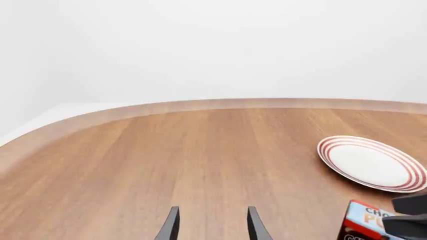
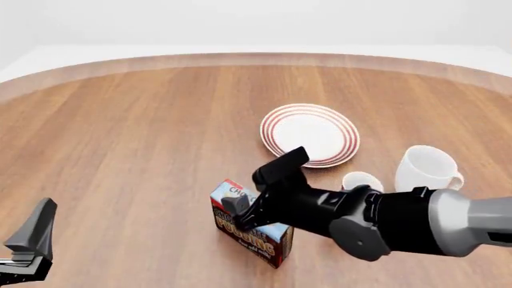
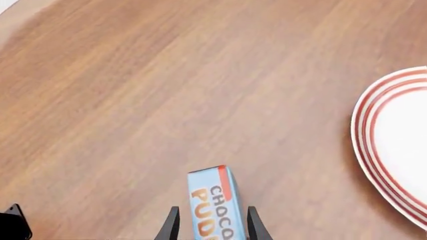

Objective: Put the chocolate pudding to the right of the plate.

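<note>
The chocolate pudding (image 2: 244, 234) is a small carton with a light-blue top, standing on the wooden table in front of the plate (image 2: 310, 134) and a little to its left. My right gripper (image 2: 258, 191) reaches over the carton from the right and is open. In the right wrist view its fingers straddle the chocolate pudding (image 3: 212, 202) with a small gap on each side, and the plate's (image 3: 393, 145) red-ringed rim shows beside it. My left gripper (image 1: 212, 226) is open and empty near the table's front left. Its view catches the plate (image 1: 371, 163) and the chocolate pudding (image 1: 363, 222).
A white mug (image 2: 426, 168) stands right of the plate's near edge, with a smaller white cup (image 2: 361, 180) just left of it. The right arm (image 2: 408, 225) stretches across the front right. The left gripper (image 2: 30, 243) sits at the front left corner.
</note>
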Controlling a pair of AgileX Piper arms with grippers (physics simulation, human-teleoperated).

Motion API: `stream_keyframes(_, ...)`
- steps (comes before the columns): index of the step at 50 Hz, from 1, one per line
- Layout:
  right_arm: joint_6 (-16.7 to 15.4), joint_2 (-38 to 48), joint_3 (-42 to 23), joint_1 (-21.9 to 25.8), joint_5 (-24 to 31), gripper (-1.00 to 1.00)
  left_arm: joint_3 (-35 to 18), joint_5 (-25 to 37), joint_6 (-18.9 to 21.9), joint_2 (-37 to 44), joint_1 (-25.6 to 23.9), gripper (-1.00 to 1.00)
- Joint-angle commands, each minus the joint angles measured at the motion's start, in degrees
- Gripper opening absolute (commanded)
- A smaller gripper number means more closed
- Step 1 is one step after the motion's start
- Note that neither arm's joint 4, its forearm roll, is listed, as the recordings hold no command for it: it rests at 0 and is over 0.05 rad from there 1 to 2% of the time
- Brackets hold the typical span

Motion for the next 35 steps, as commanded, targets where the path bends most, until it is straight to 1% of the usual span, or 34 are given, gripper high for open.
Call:
stream_keyframes(1, 1.39, 2.64, 1.58, 0.25, -3.29, 1.00, 0.00, 0.00, 0.00, 0.00, 0.00, 1.00)
stream_keyframes(8, 1.48, 2.50, 2.07, -0.01, -3.42, 1.00, 0.00, 0.00, 0.00, 0.00, 0.00, 1.00)
stream_keyframes(9, 1.59, 2.31, 2.08, 0.04, -3.32, -1.00, 0.00, 0.00, 0.00, 0.00, 0.00, 1.00)
stream_keyframes(15, 1.32, 1.44, 2.08, 0.03, -2.74, -1.00, 0.00, 0.00, 0.00, 0.00, 0.00, 1.00)
stream_keyframes(20, 0.62, 0.01, 1.78, -0.55, -1.40, -1.00, 0.00, 0.00, 0.00, 0.00, 0.00, 1.00)
stream_keyframes(21, 0.05, -0.37, 1.90, -0.55, -1.08, -1.00, 0.00, 0.00, 0.00, 0.00, 0.00, 1.00)
stream_keyframes(30, -0.15, -1.45, 1.92, -1.06, -0.40, -1.00, 0.00, 0.00, 0.00, 0.00, 0.00, 1.00)
stream_keyframes(34, -0.78, -3.86, 0.91, -1.35, 1.84, -1.00, 0.00, 0.00, 0.00, 0.00, 0.00, 1.00)
stream_keyframes(35, -1.44, -4.98, 0.62, -1.46, 2.55, -1.00, 0.00, 0.00, 0.00, 0.00, 0.00, 1.00)
